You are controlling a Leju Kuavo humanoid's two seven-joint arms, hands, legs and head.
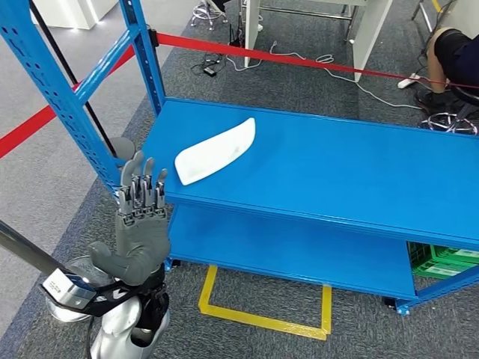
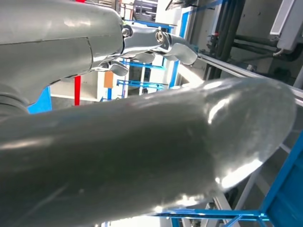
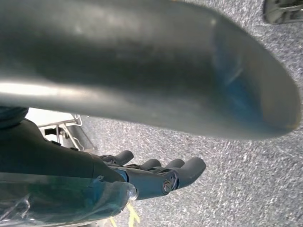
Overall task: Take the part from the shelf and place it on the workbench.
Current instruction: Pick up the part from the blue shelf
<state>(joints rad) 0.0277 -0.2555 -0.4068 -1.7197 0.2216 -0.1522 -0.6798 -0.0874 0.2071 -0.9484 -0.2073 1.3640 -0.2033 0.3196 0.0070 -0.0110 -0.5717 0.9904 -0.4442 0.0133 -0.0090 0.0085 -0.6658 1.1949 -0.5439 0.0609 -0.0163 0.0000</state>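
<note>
Now, with my left hand (image 1: 138, 224) raised, fingers spread and holding nothing just off the shelf's (image 1: 350, 161) front left corner, I should reach over that edge toward the white part (image 1: 215, 152) lying near it.

White curved part (image 1: 215, 151) lies flat on blue shelf (image 1: 350, 172).

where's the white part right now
In the head view the white part lies flat on the blue shelf, towards its left end near the front edge. The left hand is raised just left of it, apart from it, holding nothing.
</note>
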